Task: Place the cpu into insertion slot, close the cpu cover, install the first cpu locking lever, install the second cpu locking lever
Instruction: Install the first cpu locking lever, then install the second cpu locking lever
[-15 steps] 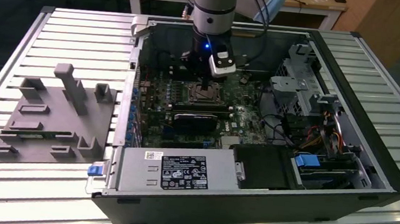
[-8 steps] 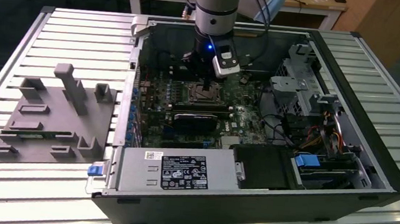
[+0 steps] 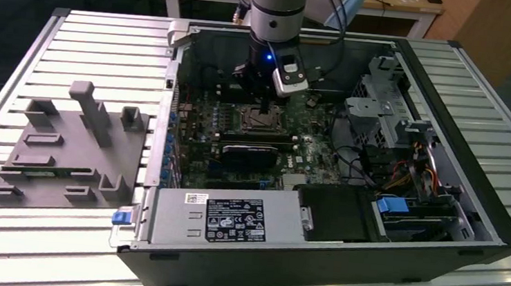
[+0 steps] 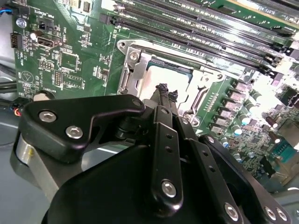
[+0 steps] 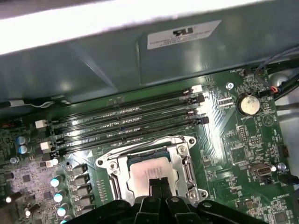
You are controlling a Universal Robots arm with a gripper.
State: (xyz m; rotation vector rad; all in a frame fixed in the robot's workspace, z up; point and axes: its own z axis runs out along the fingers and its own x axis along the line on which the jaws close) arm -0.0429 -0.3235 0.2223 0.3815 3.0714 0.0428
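The cpu [image 5: 148, 169] lies flat in the insertion slot [image 3: 259, 119] on the green board, its silvery top also showing in the second wrist view [image 4: 173, 77]. The cpu cover [image 5: 122, 170] is down around it, and its frame [image 4: 140, 65] rings the chip. A thin wire lever [image 5: 149, 141] runs along the socket's side nearest the memory slots. My gripper [image 3: 263, 108] hangs straight over the socket inside the case. Its two black fingertips are pressed together just above the chip's near edge, in both wrist views [image 4: 164, 89] [image 5: 159, 184]. Nothing shows between them.
Long memory slots [image 5: 126, 121] run beside the socket, with a coin battery [image 5: 247, 103] further along. A black rounded block [image 3: 247, 153] and the grey power-supply box [image 3: 221, 220] lie nearer the case front. A drive cage [image 3: 396, 121] and cables fill the exterior view's right. A grey fixture [image 3: 70, 147] stands outside the case.
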